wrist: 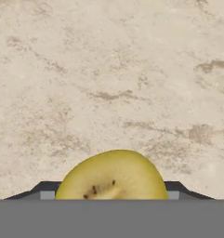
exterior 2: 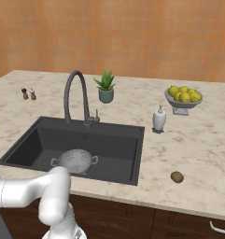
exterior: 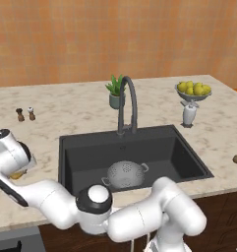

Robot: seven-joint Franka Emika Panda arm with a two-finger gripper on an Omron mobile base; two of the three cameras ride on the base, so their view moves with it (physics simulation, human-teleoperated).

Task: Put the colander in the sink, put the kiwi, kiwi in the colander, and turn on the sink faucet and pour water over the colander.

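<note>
One golden kiwi (wrist: pixel 112 175) sits between our pincer (wrist: pixel 112 195) fingers on the surface left of the sink (exterior: pixel 189 157); jaws bracket its middle (grip unconfirmed). Soft, slippery fruit likely bruises.

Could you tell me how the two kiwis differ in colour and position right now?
The golden kiwi is yellow, while the brown kiwi is dull brown. The golden kiwi sits between the fingers of the gripper left of the sink; the brown kiwi lies free on the counter to its right. Both are small ovals, outside the colander.
</note>
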